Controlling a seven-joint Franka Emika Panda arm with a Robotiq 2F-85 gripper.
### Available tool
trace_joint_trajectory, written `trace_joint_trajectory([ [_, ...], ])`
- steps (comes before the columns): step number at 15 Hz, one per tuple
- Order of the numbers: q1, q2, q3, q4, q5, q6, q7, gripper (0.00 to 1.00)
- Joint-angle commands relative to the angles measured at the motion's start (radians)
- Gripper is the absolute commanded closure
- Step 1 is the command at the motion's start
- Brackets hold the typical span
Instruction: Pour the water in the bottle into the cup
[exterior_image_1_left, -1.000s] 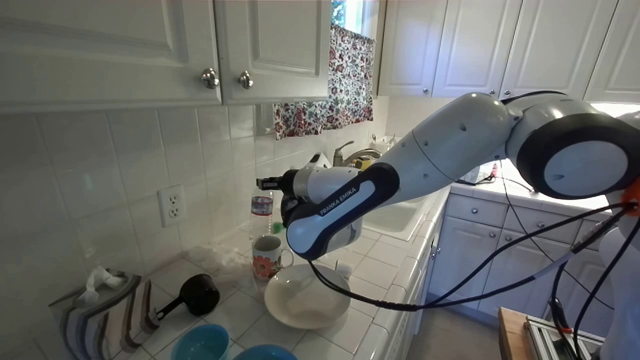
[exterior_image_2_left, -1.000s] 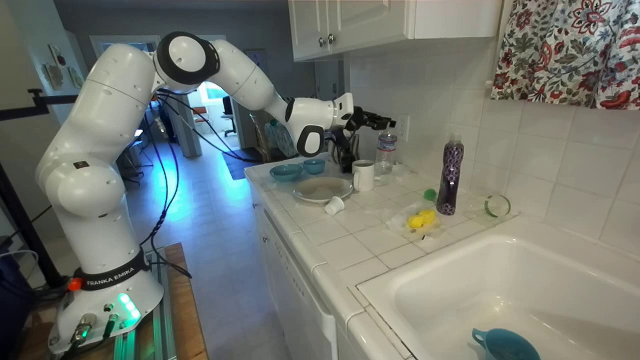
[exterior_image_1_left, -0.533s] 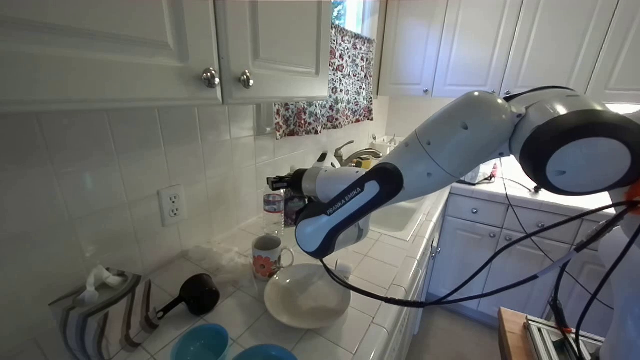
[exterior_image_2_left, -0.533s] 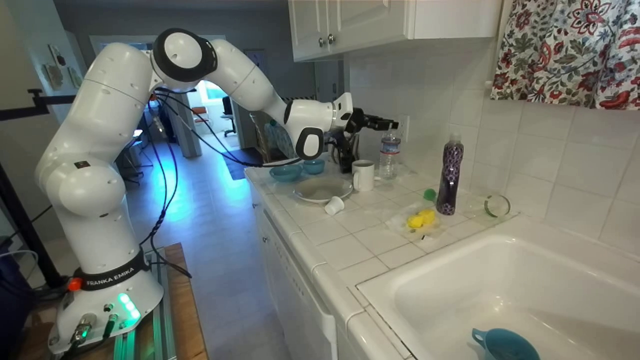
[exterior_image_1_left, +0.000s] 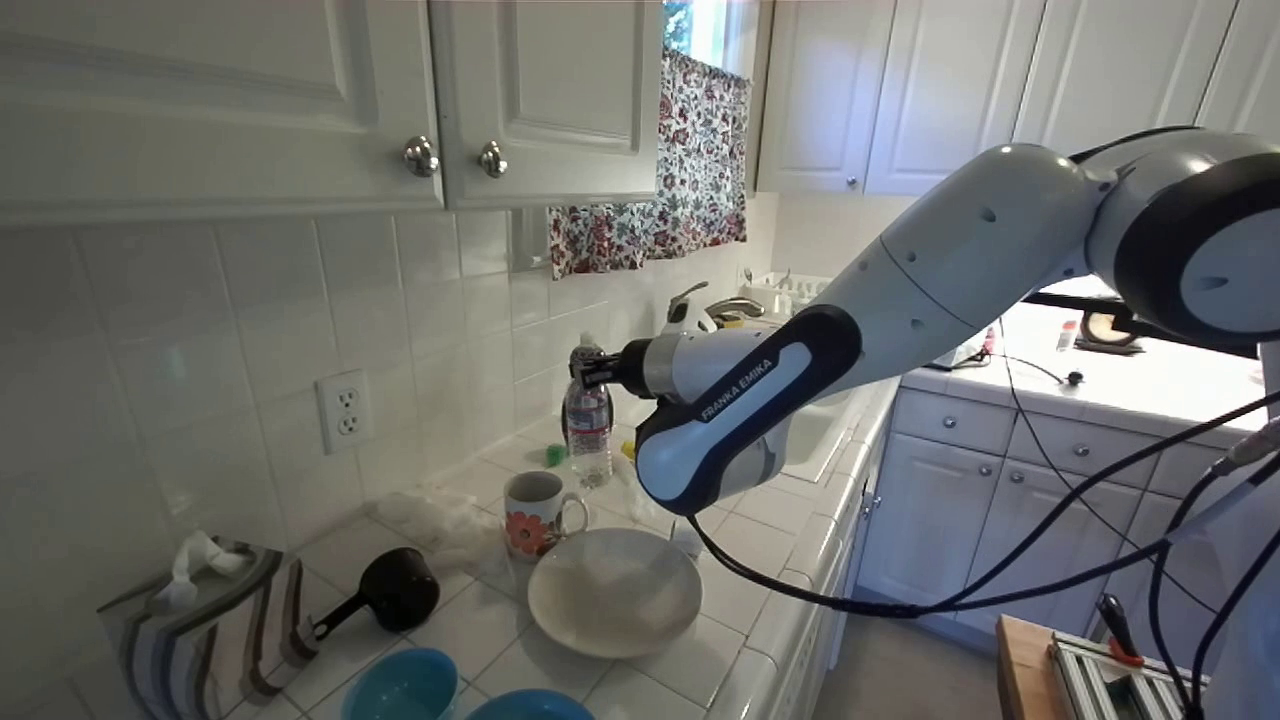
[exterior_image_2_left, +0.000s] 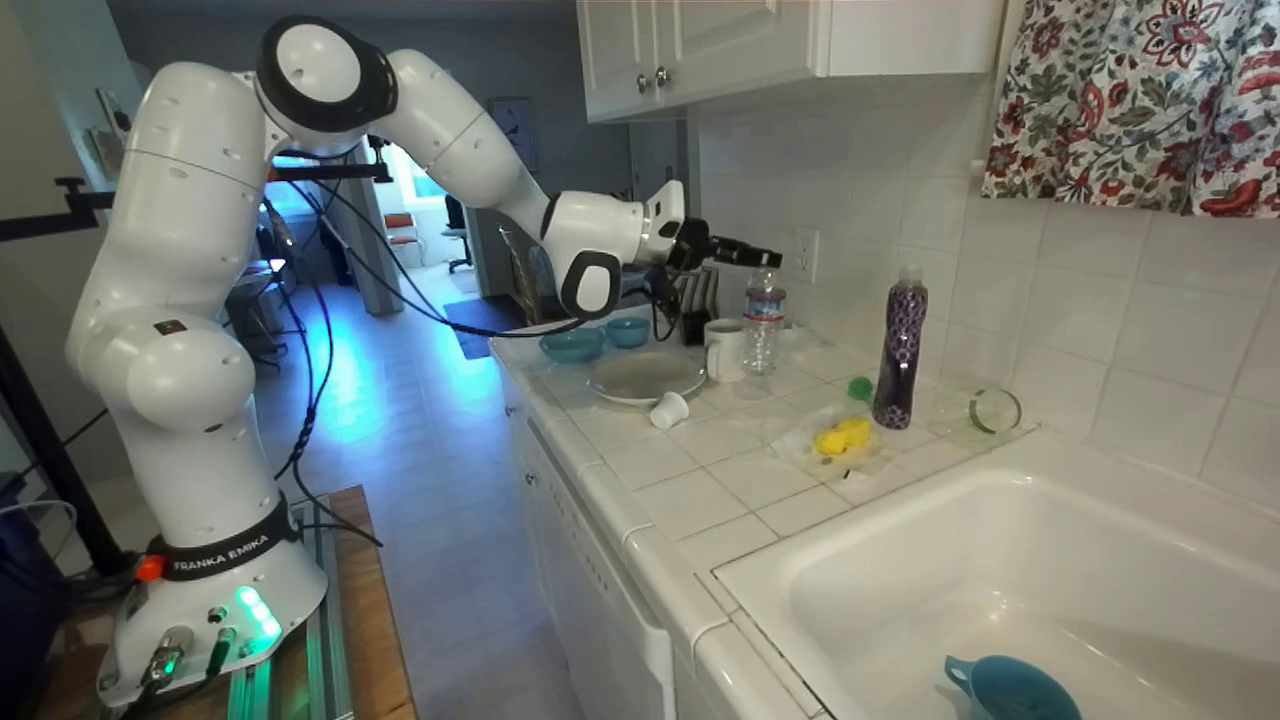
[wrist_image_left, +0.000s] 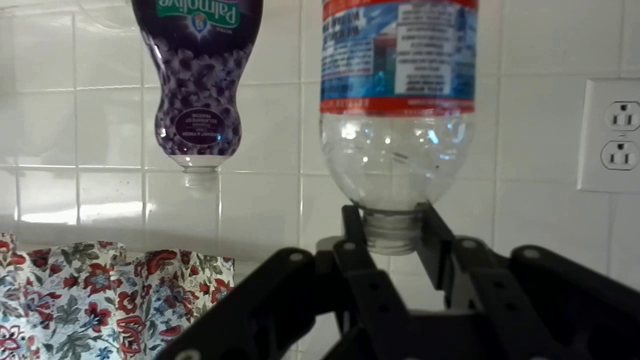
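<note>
Pinching the clear water bottle (wrist_image_left: 397, 115) by its threaded neck, the gripper (wrist_image_left: 391, 225) holds it roughly upright near the flowered cup (exterior_image_1_left: 533, 514), which stands on the worktop (exterior_image_2_left: 720, 465). The grasp looks done and no cap shows, but nothing is pouring; raising the bottle, bringing its mouth over the cup and tipping it seem to be what is left. Whether the bottle's base touches the worktop I cannot tell, nor how full it is (the purple Palmolive bottle (exterior_image_2_left: 900, 355), standing apart, is presumably soap and no concern here).
</note>
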Motion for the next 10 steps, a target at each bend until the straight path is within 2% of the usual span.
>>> trace_joint_trajectory([
  [1,0.016,-0.128,0.005,-0.126,-0.026,-0.009,-0.011,0.92],
  [2,0.005,-0.043,-0.002,-0.047,-0.004,0.000,-0.002,0.69],
  [6,0.012,-0.089,0.003,-0.094,-0.007,-0.001,-0.002,0.69],
  [7,0.013,-0.087,0.006,-0.095,-0.010,-0.002,0.001,0.92],
  [10,0.002,-0.089,0.005,-0.118,-0.013,0.021,0.018,0.92],
])
